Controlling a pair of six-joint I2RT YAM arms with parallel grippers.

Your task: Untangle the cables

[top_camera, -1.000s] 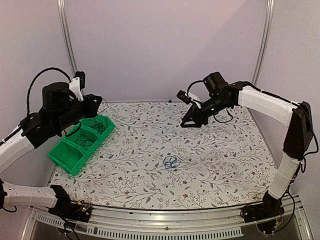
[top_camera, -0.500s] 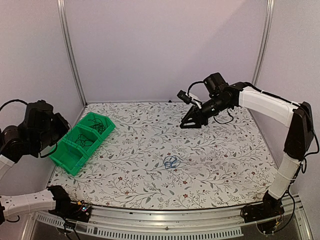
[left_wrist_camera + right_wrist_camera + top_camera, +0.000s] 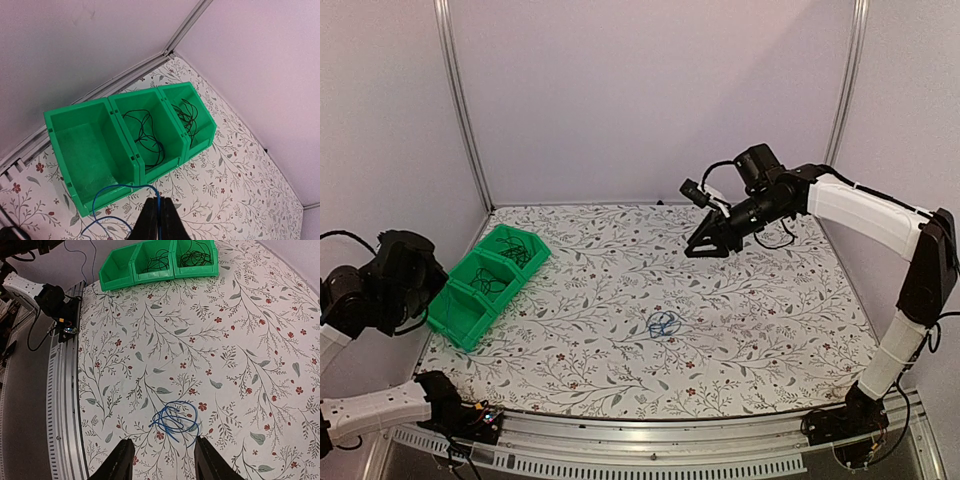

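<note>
A thin blue cable [image 3: 116, 188] loops up from my left gripper [image 3: 159, 220], whose jaws are shut on it, just in front of the green three-part bin [image 3: 123, 141]. Black cables lie in the bin's middle compartment [image 3: 146, 136] and its far one [image 3: 188, 116]; the near one holds nothing. In the top view my left arm [image 3: 392, 288] sits left of the bin [image 3: 452, 312]. Another blue cable [image 3: 663, 325] lies coiled mid-table. My right gripper [image 3: 165, 460] hangs open above that coil [image 3: 176, 422], well clear of it, and shows in the top view [image 3: 706, 246] at the far side.
The flowered table cover [image 3: 760, 300] ends at a metal rail [image 3: 650, 450] along the near edge. White walls with aluminium posts [image 3: 460, 100] close the back and sides. In the right wrist view the bin [image 3: 195, 270] is at the top and the left arm's base [image 3: 52, 297] at upper left.
My left arm has swung down and to the left, away from above the bin. The right arm has shifted slightly to the right. The coiled blue cable has not moved.
</note>
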